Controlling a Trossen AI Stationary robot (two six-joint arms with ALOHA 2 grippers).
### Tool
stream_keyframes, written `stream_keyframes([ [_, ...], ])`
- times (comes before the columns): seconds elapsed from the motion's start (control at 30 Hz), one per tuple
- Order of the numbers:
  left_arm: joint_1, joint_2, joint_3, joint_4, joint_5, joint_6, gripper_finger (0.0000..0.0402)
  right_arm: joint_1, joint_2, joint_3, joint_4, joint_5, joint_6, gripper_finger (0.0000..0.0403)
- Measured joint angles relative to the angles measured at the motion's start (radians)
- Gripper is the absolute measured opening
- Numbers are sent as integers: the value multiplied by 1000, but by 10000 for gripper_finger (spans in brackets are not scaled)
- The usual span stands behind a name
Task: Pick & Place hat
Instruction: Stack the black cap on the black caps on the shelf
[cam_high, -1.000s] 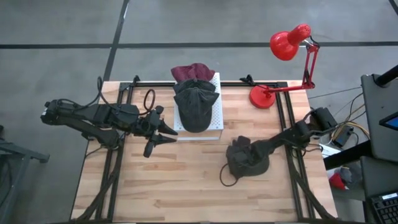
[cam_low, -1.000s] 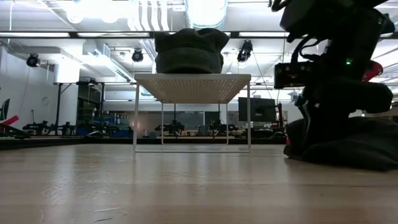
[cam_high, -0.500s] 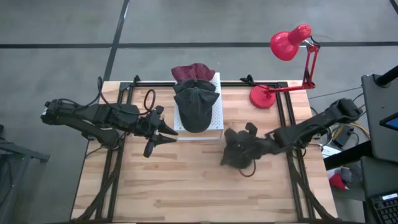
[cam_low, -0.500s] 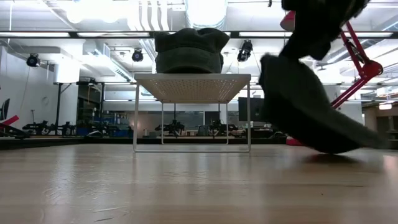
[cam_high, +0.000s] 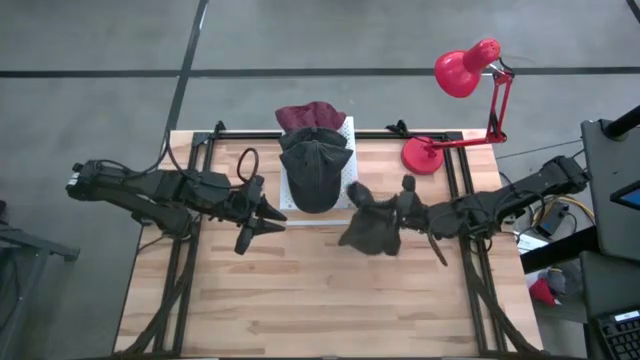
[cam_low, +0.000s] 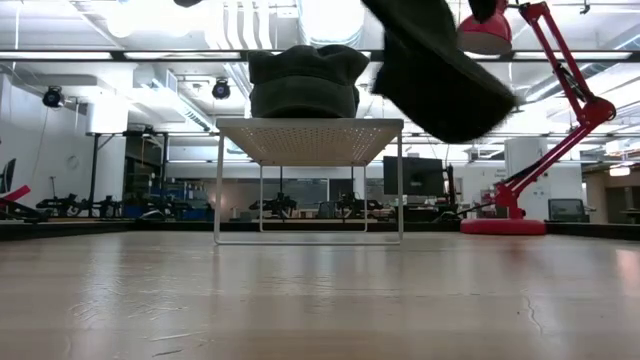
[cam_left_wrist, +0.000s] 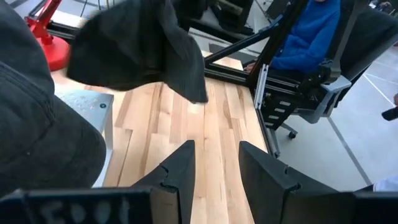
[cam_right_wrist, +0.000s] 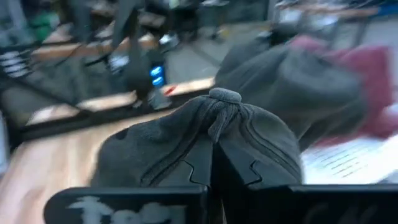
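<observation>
The right gripper, fingers clamped on a dark hat, held it above the table beside the white rack. The right arm reached in high and outstretched. The left gripper waited, fingers spread, on the rack's other side.

High view straight down; low view table-level; both share white rack

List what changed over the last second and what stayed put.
The right gripper, shut on the dark hat, lifted it off the table and carried it toward the white rack; in the low view it now hangs clear of the wood. The left gripper, the two hats on the rack and the red lamp stayed put.
</observation>
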Motion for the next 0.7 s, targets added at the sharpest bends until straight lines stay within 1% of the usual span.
stream_keyframes([
  [0.17,0,-4,5,4,-5,0,120,-12,71,132,17,176,-49,9],
  [0.3,0,-16,10,5,-52,16,119,-37,186,274,10,272,-76,9],
  [0.43,0,-31,34,8,-152,61,119,-64,330,433,6,321,-132,9],
  [0.53,0,-42,51,7,-265,93,119,-82,437,556,-6,377,-191,9],
  [0.7,-1,-70,65,10,-446,128,119,-122,580,745,-89,487,-294,8],
])
